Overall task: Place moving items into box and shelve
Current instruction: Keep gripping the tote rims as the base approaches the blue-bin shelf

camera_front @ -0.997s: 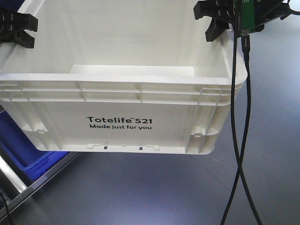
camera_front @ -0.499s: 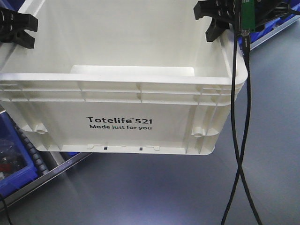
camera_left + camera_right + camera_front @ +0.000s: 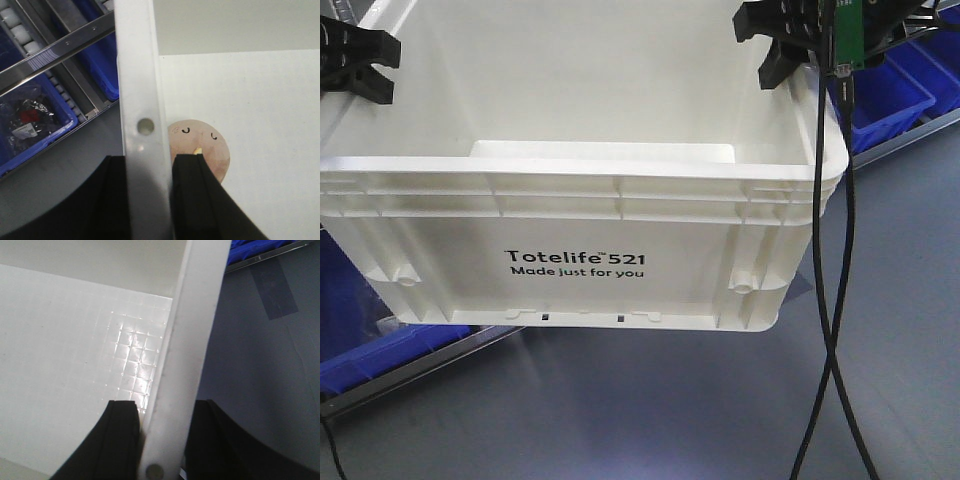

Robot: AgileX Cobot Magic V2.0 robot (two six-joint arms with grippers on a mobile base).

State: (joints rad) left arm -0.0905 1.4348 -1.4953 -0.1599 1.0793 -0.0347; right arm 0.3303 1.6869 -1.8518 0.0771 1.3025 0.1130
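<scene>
The box (image 3: 570,265), a large white tote printed "Totelife 521", hangs above the grey floor, held by both side rims. My left gripper (image 3: 360,60) is shut on the left rim (image 3: 142,100), one black finger outside and one inside. My right gripper (image 3: 790,40) is shut on the right rim (image 3: 195,315) in the same way. In the left wrist view my left gripper (image 3: 150,159) pinches the rim, and beside its inner finger one moving item (image 3: 212,150), a round pinkish-tan bun with small black marks, lies on the box floor. My right gripper (image 3: 165,405) shows only bare box floor beside it.
Blue bins (image 3: 890,95) stand on a rack at the upper right, and more blue bins (image 3: 380,350) sit low on the left behind a metal rail. A blue bin (image 3: 30,120) holds packaged parts beside roller rails (image 3: 60,45). Black cables (image 3: 830,300) hang on the right.
The background has slid past the box: blue bins came into view at the upper right, and those at lower left shifted. Both grippers keep the same hold on the box.
</scene>
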